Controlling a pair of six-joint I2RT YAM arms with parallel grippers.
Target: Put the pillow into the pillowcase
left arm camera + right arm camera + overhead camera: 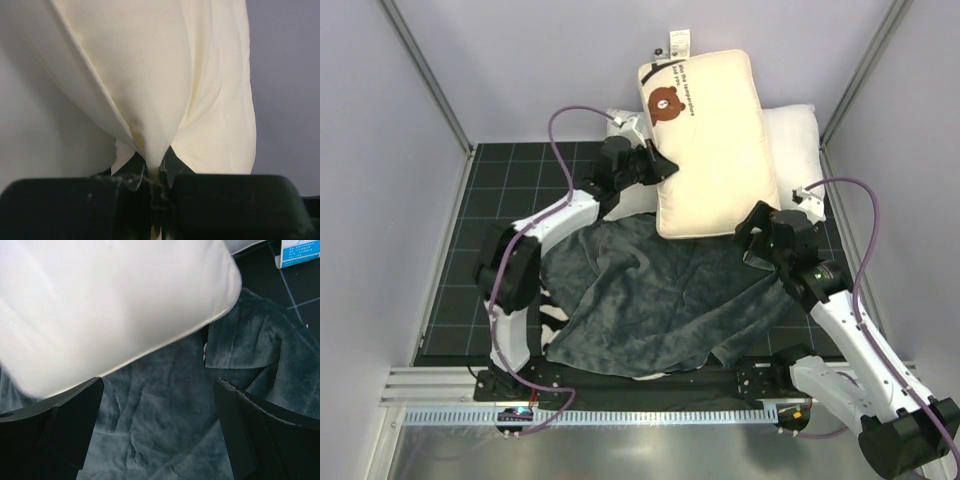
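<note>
Pillow (pixel 710 140) sits far-centre, tilted, with the bear end against the far wall. Its near end overlaps the far edge of the pillowcase (pixel 650 300). The pillowcase is spread rumpled on the mat (pixel 500 200), grey face up, with zebra stripes showing only at its left and near edges.

Left arm is folded at the elbow and reaches far-right. Left gripper (pixel 660 168) is on the pillow's left edge. Right arm comes in from near-right, forearm angled far-left. Right gripper (pixel 752 228) is just beside the pillow's near-right corner.

Wrist views add what the top view can't resolve:
- Left wrist: left gripper (pixel 155 170) is clenched on a pinch of cream pillow (pixel 165 75) fabric, which fans upward from the closed fingers.
- Right wrist: right gripper (pixel 160 430) is released, fingers wide apart, nothing between them. Below it is grey pillowcase (pixel 165 410) plush. The pillow (pixel 110 305) corner fills the upper left of that view.

Top view only: a plain white pillow (pixel 795 135) lies under and behind the cream one. Right wrist only: a white-and-blue label (pixel 300 252) on the mat, text too small to read.
</note>
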